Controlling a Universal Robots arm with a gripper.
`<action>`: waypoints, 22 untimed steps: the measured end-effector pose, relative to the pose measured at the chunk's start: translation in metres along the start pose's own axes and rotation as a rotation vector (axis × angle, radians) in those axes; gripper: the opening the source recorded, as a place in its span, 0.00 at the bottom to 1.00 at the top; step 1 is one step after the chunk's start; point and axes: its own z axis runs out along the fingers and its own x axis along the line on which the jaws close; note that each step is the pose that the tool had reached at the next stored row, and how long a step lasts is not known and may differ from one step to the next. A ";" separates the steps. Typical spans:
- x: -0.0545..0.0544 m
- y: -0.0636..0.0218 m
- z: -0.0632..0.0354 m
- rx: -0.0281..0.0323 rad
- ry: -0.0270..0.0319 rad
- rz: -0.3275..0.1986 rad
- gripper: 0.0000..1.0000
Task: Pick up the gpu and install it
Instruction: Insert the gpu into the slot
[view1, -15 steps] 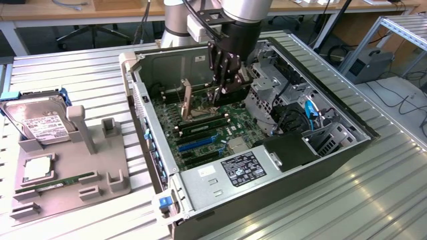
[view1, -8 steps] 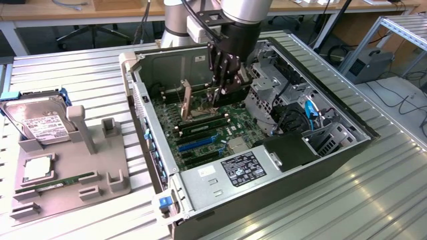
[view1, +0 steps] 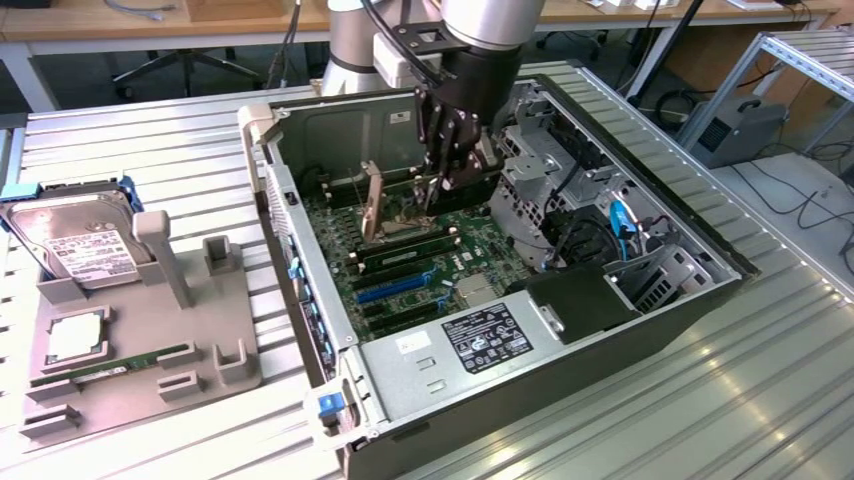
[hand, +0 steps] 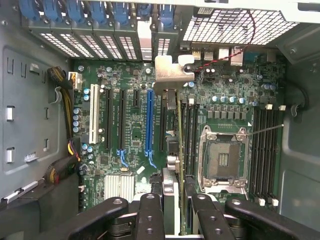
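Exterior view, end effector (view1: 430, 190) pinching gpu (view1: 378, 200) inside computer case (view1: 667, 310), ribbed metal table (view1: 160, 150), lab benches behind.

Gpu (hand: 178, 150) seen edge-on, faces hidden; lower end behind fingers (hand: 150, 215). Arm (view1: 487, 25) cut by upper frame edge.

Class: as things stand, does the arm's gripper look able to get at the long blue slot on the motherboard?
Probably yes. The case is open, the gripper is inside over the board, holding the gpu, and nothing covers the blue slot beside it.
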 end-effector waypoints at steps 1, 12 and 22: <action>0.000 0.0000 0.0002 0.0000 0.0000 0.000 0.27; 0.002 0.0005 0.0023 0.0000 0.0000 0.000 0.27; 0.010 0.0040 0.0133 0.0000 -0.0001 0.000 0.27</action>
